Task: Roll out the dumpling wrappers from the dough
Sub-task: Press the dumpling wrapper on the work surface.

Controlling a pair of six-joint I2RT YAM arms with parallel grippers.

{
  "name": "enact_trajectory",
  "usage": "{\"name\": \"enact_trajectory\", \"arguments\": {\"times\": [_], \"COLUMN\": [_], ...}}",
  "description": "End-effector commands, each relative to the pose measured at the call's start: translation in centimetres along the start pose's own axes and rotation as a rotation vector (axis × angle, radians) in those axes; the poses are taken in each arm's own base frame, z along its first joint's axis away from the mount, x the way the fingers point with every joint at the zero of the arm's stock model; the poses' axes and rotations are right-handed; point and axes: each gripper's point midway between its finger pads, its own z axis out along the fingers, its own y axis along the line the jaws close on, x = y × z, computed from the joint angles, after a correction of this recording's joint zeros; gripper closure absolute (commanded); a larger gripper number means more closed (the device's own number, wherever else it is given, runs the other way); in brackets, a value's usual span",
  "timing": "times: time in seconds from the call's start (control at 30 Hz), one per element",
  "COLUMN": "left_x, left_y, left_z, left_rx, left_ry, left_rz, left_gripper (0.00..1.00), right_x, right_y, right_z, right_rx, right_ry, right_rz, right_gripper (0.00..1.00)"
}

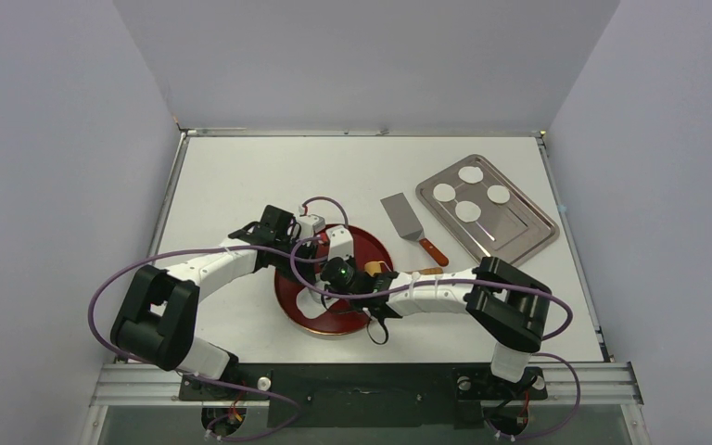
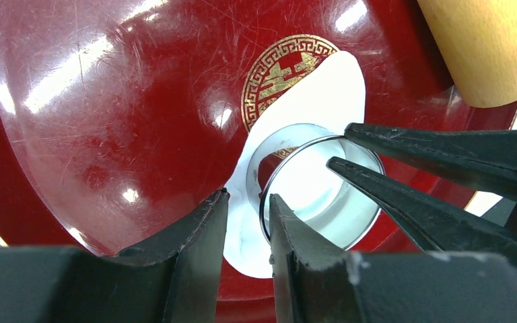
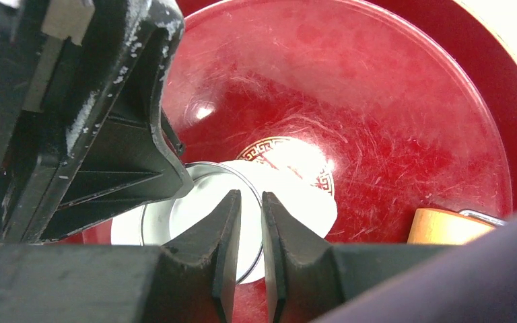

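White table between pale walls carries a red plate, and on it we see the ragged dough with a metal ring standing on it. Our right gripper straddles the ring's wall, while the left gripper straddles the opposite wall with a slit between its jaws, so we cannot tell whether it grips. The dough lies directly under both, and four dumpling wrappers sit well apart on a steel tray.
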Motion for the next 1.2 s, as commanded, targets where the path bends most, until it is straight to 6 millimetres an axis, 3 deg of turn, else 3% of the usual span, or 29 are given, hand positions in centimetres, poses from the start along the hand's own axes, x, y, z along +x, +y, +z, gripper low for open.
{"name": "enact_trajectory", "arguments": {"times": [0.0,0.23,0.4,0.5,0.67,0.8,1.03,1.17], "left_x": [-1.6,-1.6,-1.9,-1.9,-1.7,-1.7,-1.6,-1.3], "left_y": [-0.7,-0.7,-0.8,-0.7,-0.5,-0.5,-0.5,-0.4], "left_z": [-0.3,-0.4,-0.7,-0.7,-0.6,-0.6,-0.4,0.0], "left_rx": [0.028,0.026,0.021,0.020,0.015,0.018,0.020,0.018], "left_ry": [-0.048,-0.048,-0.061,-0.061,-0.055,-0.058,-0.054,-0.026], "left_rz": [0.021,0.018,0.022,0.018,0.011,0.007,0.001,-0.014], "left_gripper": [0.74,0.75,0.75,0.75,0.75,0.75,0.76,0.83], "right_x": [0.8,-0.6,-3.6,-4.5,-3.7,-1.8,0.1,1.1], "right_y": [0.1,0.7,1.4,1.4,1.1,0.5,0.2,0.2], "right_z": [0.3,-0.3,-2.3,-2.9,-2.4,-1.2,-0.1,0.2], "right_rx": [0.016,0.004,-0.010,-0.005,0.016,0.057,0.066,0.056], "right_ry": [-0.008,-0.029,-0.106,-0.133,-0.114,-0.073,-0.049,-0.036], "right_rz": [-0.022,-0.036,-0.025,-0.019,-0.034,-0.060,-0.065,-0.061], "right_gripper": [0.85,0.84,0.82,0.80,0.75,0.73,0.73,0.78]}}
